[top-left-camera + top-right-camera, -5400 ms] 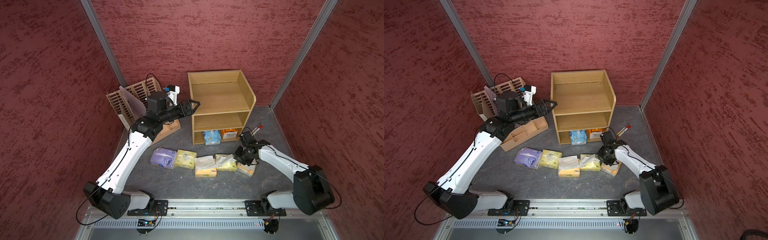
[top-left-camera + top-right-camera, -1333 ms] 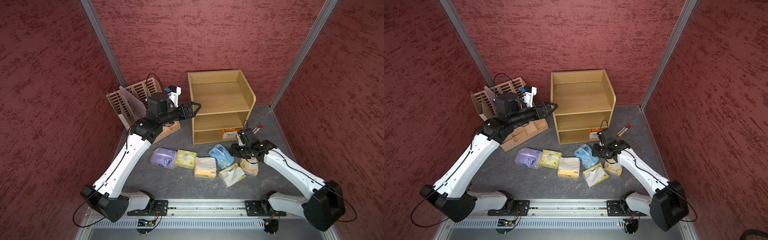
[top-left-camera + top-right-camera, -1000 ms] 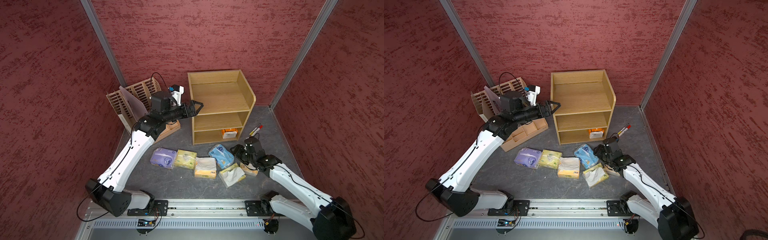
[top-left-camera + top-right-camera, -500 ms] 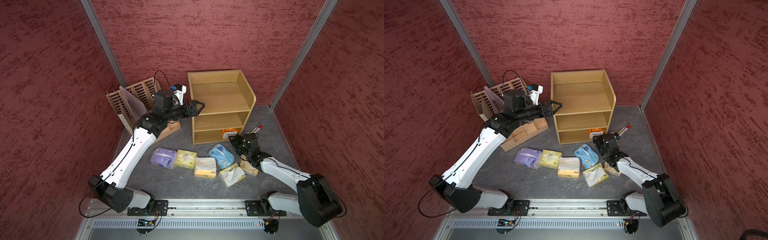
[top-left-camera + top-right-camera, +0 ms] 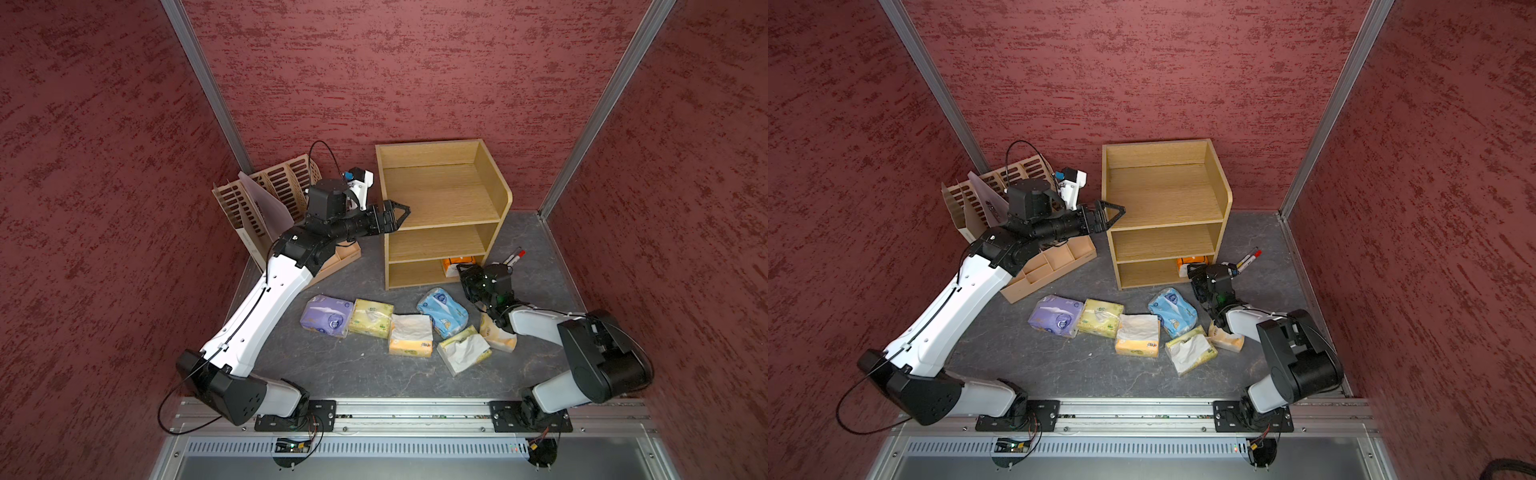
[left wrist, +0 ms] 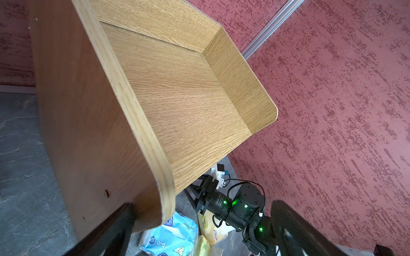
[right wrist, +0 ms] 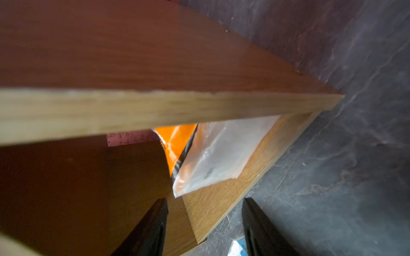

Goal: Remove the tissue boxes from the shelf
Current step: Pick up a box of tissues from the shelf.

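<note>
Red textured walls (image 5: pixel 415 62) close in a dark grey marbled surface (image 5: pixel 353 374). At its back stands the shelf (image 5: pixel 440 195), open front toward the arms, with its top and middle tiers bare.

One orange pack (image 5: pixel 457 266) lies in the bottom tier, against the shelf's right side. The right wrist view shows it (image 7: pixel 177 141) with a clear plastic end facing out, lying on the bottom board.

Six packs lie on the surface in front of the shelf. From the left they are a purple pack (image 5: pixel 327 314), a yellow-green pack (image 5: pixel 371 318), an orange-yellow pack (image 5: pixel 410 334), a blue pack (image 5: pixel 442 311), a second yellow-green pack (image 5: pixel 465 348) with white tissue spilling out, and a cream pack (image 5: pixel 498 338) partly under the right arm.

The right pincer (image 5: pixel 464 278) is low on the surface, just before the bottom tier and facing the orange pack. Its fingers (image 7: pixel 153 226) are parted and hold nothing.

The left pincer (image 5: pixel 399 216) is raised at the front corner of the shelf's left side panel. Its jaws are spread wide, with the panel's edge between them.

A slotted organizer (image 5: pixel 266 195) and a wooden tray (image 5: pixel 1050 266) sit left of the shelf, and a marker (image 5: pixel 513 255) lies to its right.
</note>
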{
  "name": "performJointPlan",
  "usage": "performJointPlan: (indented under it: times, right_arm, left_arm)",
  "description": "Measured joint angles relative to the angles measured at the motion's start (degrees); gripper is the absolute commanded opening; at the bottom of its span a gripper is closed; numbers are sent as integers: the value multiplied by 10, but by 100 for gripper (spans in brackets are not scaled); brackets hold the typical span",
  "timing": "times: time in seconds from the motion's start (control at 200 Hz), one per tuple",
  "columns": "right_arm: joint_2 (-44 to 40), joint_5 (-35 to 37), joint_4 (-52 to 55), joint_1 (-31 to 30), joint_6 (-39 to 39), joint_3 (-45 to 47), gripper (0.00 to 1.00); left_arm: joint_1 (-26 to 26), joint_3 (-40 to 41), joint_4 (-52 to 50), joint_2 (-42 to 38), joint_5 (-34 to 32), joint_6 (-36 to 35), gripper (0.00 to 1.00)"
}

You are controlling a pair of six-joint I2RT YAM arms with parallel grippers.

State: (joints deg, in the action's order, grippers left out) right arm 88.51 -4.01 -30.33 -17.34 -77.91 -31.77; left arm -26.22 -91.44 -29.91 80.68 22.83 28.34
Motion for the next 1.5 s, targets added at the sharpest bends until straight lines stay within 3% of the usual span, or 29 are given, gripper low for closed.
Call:
performJointPlan:
  times: [1.027, 1.142, 1.498]
  right_arm:
    - [58, 42, 20, 0, -10, -64, 57]
    - [67, 45, 26, 0, -12, -69, 54]
    - [104, 44, 96, 6, -7, -135, 4]
  left_arm:
    - [-5, -2, -6, 0, -8, -23, 100]
    - [-5, 0, -6, 0, -8, -25, 100]
    - [-6, 14, -5, -12, -5, -38, 100]
